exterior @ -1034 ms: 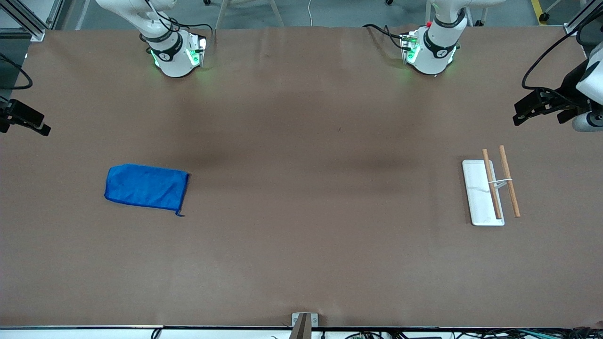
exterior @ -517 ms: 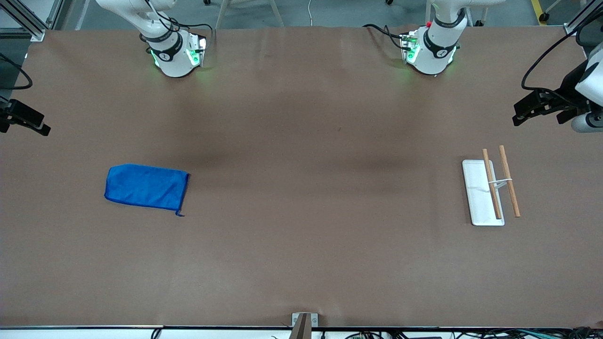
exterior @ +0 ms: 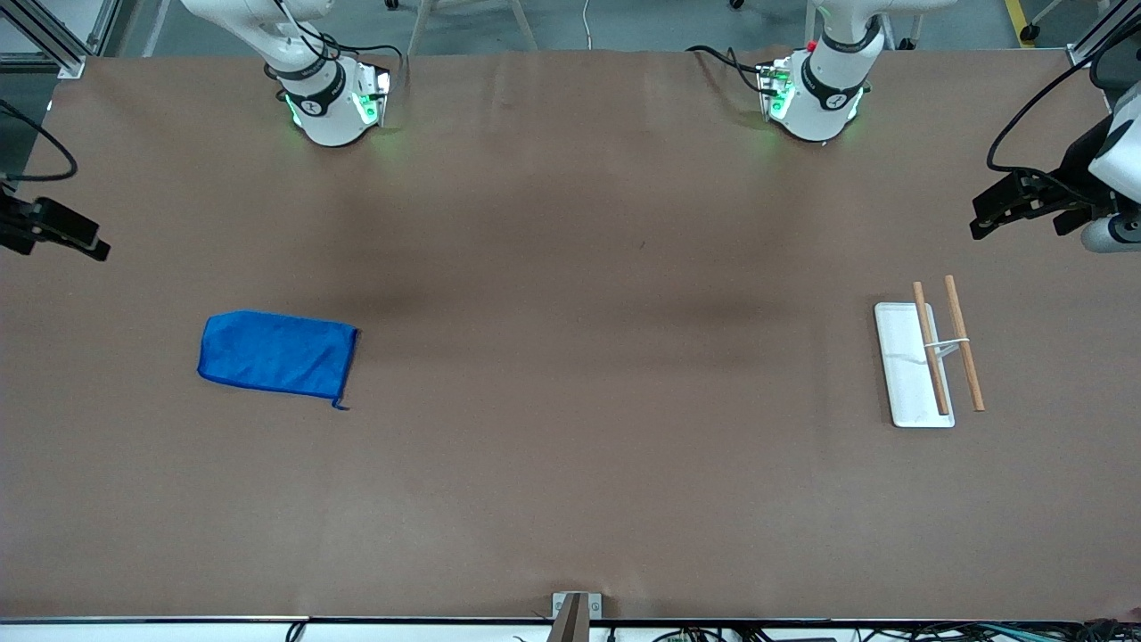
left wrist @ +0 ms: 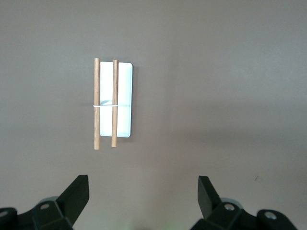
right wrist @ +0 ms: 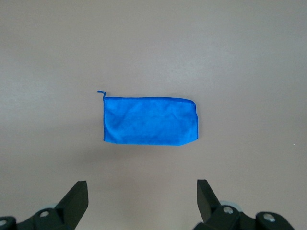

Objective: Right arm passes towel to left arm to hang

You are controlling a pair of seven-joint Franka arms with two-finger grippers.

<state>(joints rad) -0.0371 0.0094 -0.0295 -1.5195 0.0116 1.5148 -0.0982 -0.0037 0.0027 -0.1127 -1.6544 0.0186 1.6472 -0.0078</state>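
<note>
The blue towel (exterior: 276, 353) lies flat on the brown table toward the right arm's end, its small loop at the corner nearest the front camera. It also shows in the right wrist view (right wrist: 149, 120). My right gripper (exterior: 89, 245) is up in the air over the table's edge at the right arm's end, apart from the towel. It is open and empty in its wrist view (right wrist: 142, 196). My left gripper (exterior: 985, 214) hangs over the table's edge at the left arm's end, open and empty (left wrist: 144, 196).
A small rack (exterior: 927, 357), a white base with two wooden rods, lies on the table toward the left arm's end. It also shows in the left wrist view (left wrist: 112, 100). A metal bracket (exterior: 575, 611) sits at the table's front edge.
My right gripper has shifted a little inward over the table from its end. The towel, the rack and the left gripper have not moved.
</note>
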